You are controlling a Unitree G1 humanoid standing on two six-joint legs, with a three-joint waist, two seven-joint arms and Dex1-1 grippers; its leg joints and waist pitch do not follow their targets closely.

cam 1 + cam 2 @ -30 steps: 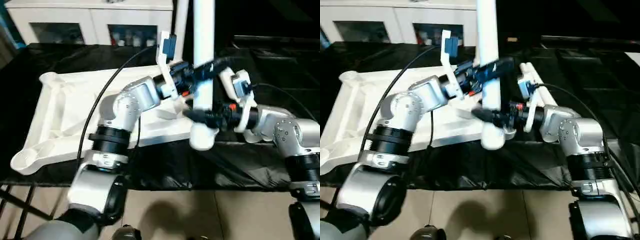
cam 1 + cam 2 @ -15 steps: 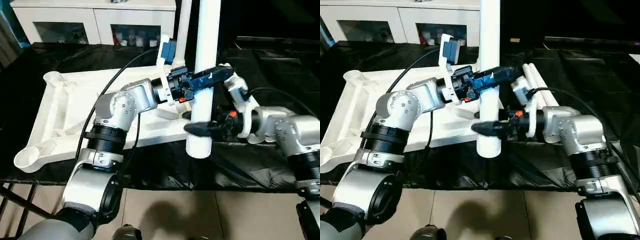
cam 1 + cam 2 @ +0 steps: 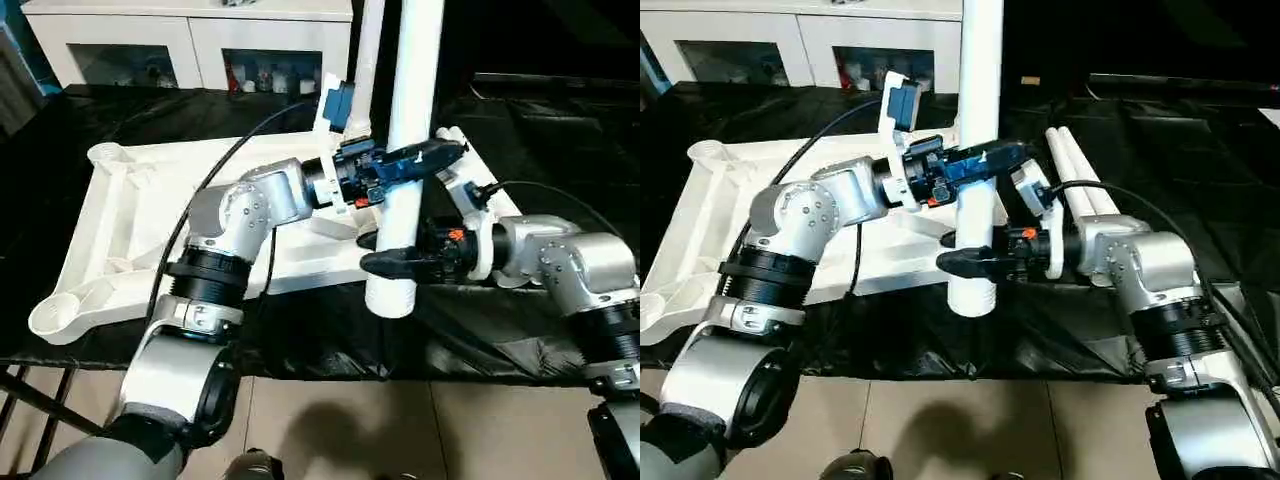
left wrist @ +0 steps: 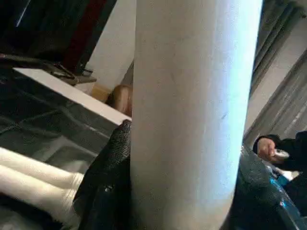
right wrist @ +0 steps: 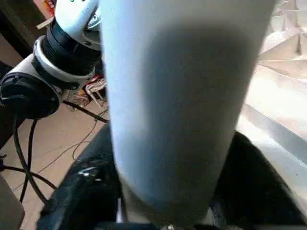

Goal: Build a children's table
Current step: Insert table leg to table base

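Nearest the camera, the right gripper [image 3: 392, 264] is clamped on the lower part of a white leg [image 3: 405, 190], held upright with its round end hanging over the front edge of the black-covered table [image 3: 330, 330]. Just above, the left gripper [image 3: 425, 160] is closed around the same leg. Behind them the tabletop [image 3: 120, 230] lies underside up, its near-left corner socket [image 3: 52, 316] empty. Two spare legs [image 3: 1080, 180] lie just beside it, on the robot's right. White cabinet [image 3: 180, 40] at the back. Risk, as a judgement: the leg's end hangs past the tabletop's edge, so lowering it now would miss the socket; uneven pull between the two grips could tilt or jam it.
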